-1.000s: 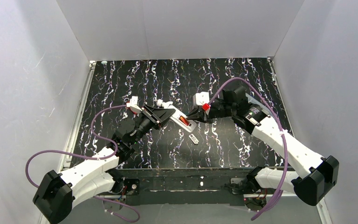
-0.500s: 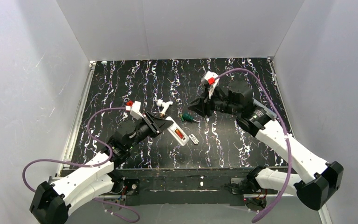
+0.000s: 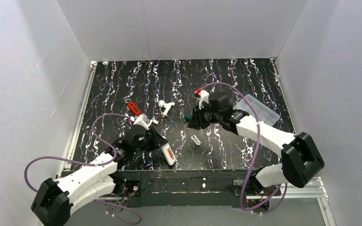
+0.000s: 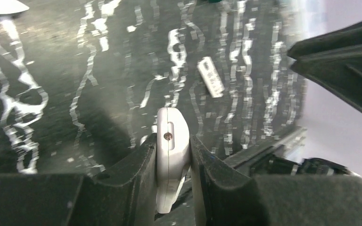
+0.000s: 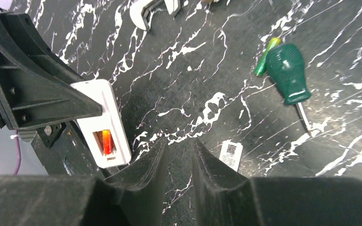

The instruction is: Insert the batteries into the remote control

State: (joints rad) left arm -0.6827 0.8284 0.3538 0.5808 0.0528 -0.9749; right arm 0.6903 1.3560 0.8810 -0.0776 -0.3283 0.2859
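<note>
The left gripper (image 3: 159,143) is clamped on the remote control (image 3: 168,153), holding it low over the near edge of the table (image 3: 122,84), a little left of centre. In the left wrist view the remote control sits edge-on between the two black fingers (image 4: 136,183), pinched across its broad faces, its free end pointing away from the wrist. The right wrist view shows its back turned up, with one red-orange battery (image 5: 106,141) lying in the open bay near the end that sticks out of the grip; I cannot tell whether a second one is in there. The right gripper (image 5: 179,143) hangs over the middle of the table with its jaws only narrowly parted and nothing between them. Just beside it on the far side lies a green-handled screwdriver (image 5: 287,73). A small white cover plate (image 3: 196,140) lies flat between the two grippers, apart from both. A red tool (image 3: 134,107) and a white fitting (image 3: 166,107) rest farther back on the left, and a clear plastic box (image 3: 259,108) sits at the right.
</note>
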